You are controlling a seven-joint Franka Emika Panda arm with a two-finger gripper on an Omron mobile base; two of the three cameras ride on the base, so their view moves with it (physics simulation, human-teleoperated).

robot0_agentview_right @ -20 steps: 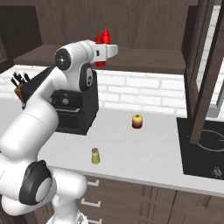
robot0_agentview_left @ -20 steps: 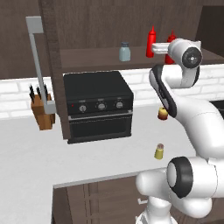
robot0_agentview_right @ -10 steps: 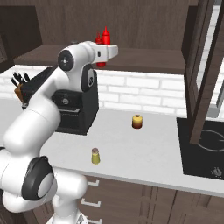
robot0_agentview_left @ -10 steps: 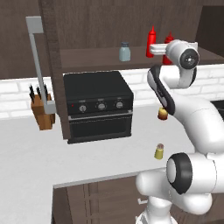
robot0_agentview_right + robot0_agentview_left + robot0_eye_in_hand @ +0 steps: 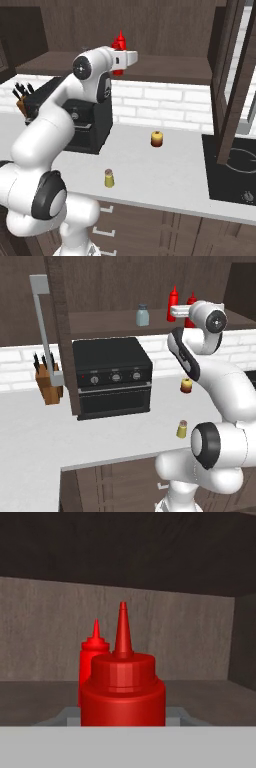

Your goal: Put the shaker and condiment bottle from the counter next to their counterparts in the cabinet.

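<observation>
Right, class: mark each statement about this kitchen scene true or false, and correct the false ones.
1. The yellow shaker stands on the counter. True.
2. The pale blue-grey shaker stands on the cabinet shelf. True.
3. The gripper hangs open above the counter. False: it is up at the shelf, shut on the condiment bottle.
4. The knife block stands to the right of the black oven in the left base view. False: it stands to its left.
5. A second red bottle stands behind the held one in the hand view. True.
6. The round yellow-and-red lump is on the shelf. False: it sits on the counter.
</observation>
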